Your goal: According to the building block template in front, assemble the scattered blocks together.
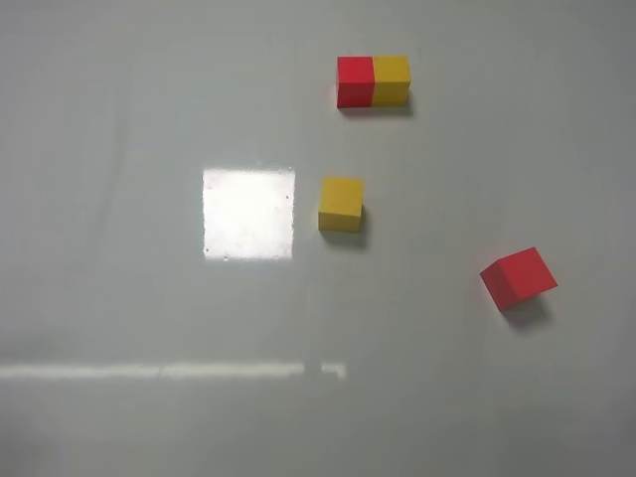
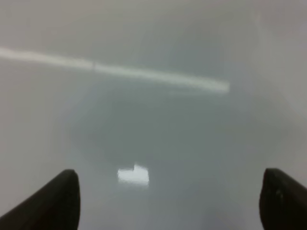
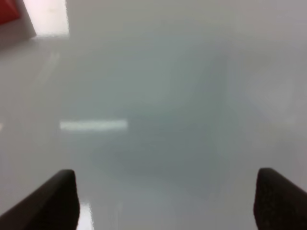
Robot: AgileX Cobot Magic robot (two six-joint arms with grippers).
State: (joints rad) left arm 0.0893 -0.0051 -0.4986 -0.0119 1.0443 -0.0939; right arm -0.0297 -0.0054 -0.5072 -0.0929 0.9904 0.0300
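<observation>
The template bar (image 1: 373,80), a red cube and a yellow cube joined flush, lies at the far middle of the table in the exterior high view. A loose yellow cube (image 1: 341,204) sits near the centre. A loose red cube (image 1: 518,277), turned at an angle, sits to the right; a red corner of it (image 3: 8,10) shows at the edge of the right wrist view. No arm shows in the exterior high view. The left gripper (image 2: 168,201) is open and empty over bare table. The right gripper (image 3: 165,201) is open and empty.
The table (image 1: 149,119) is a glossy pale grey surface. A bright square glare patch (image 1: 248,213) lies left of the yellow cube, and a thin bright reflected strip (image 1: 169,371) runs across the near left.
</observation>
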